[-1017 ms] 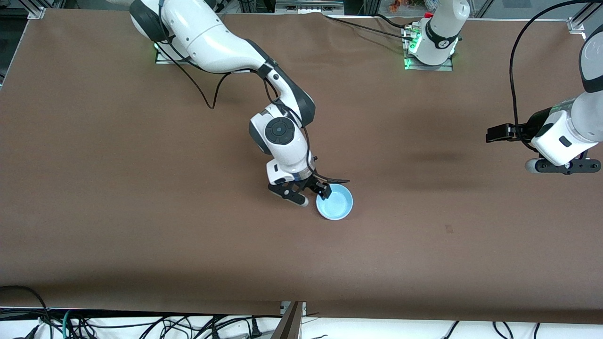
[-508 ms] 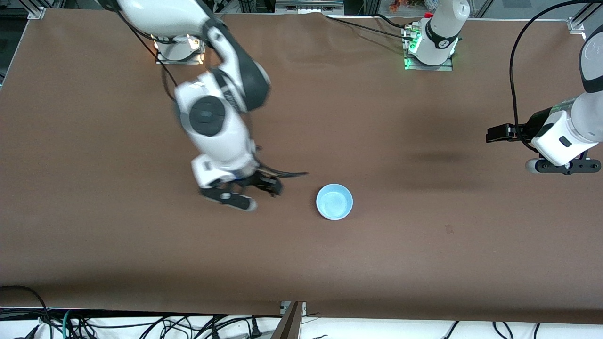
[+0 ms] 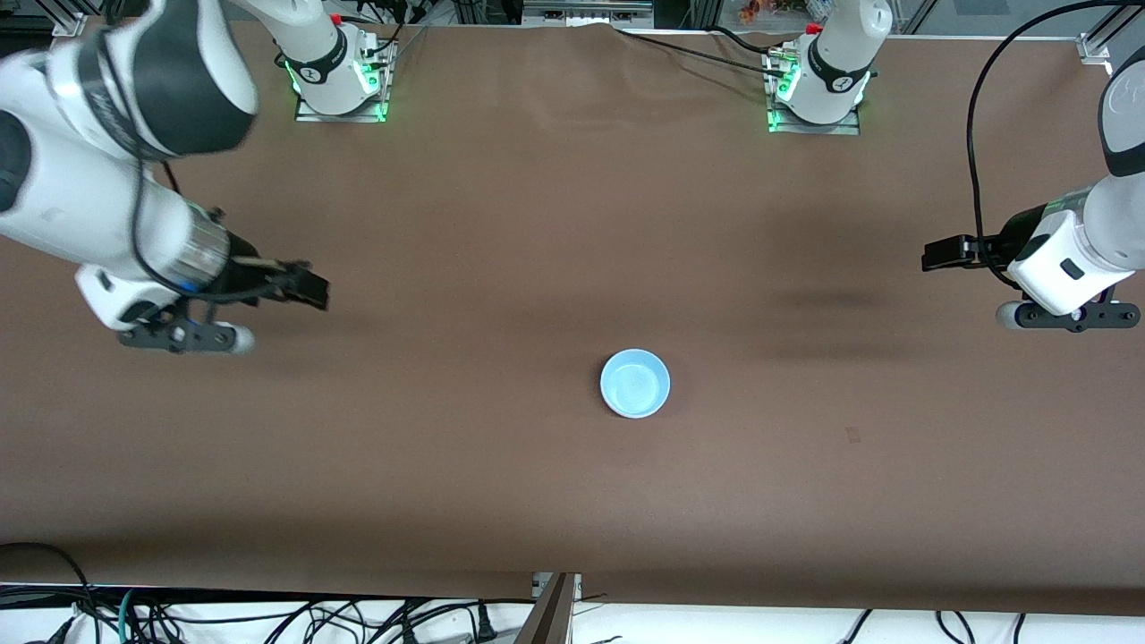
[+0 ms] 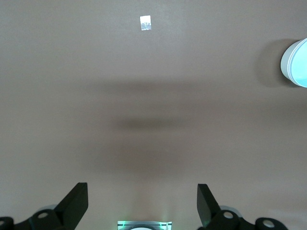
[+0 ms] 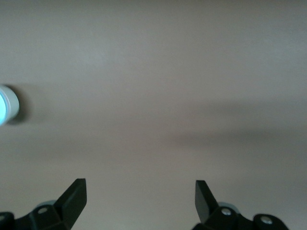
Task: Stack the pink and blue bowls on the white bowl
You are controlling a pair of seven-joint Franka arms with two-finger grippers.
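The right arm's black two-finger gripper (image 3: pixel 309 291) hangs with its fingers (image 5: pixel 74 196) spread wide and nothing between them, up over bare brown tabletop (image 3: pixel 501 501) toward the right arm's end of the table. The left arm's black two-finger gripper (image 3: pixel 939 255) waits over the left arm's end, its fingers (image 4: pixel 76 203) likewise parted and empty. The small round smooth light sky-blue bowl (image 3: pixel 635 383) sits upright on the table about midway between the two ends, well apart from both grippers; the left wrist view shows white rims stacked beneath its edge (image 4: pixel 293 63), though the bowls under it cannot be told apart.
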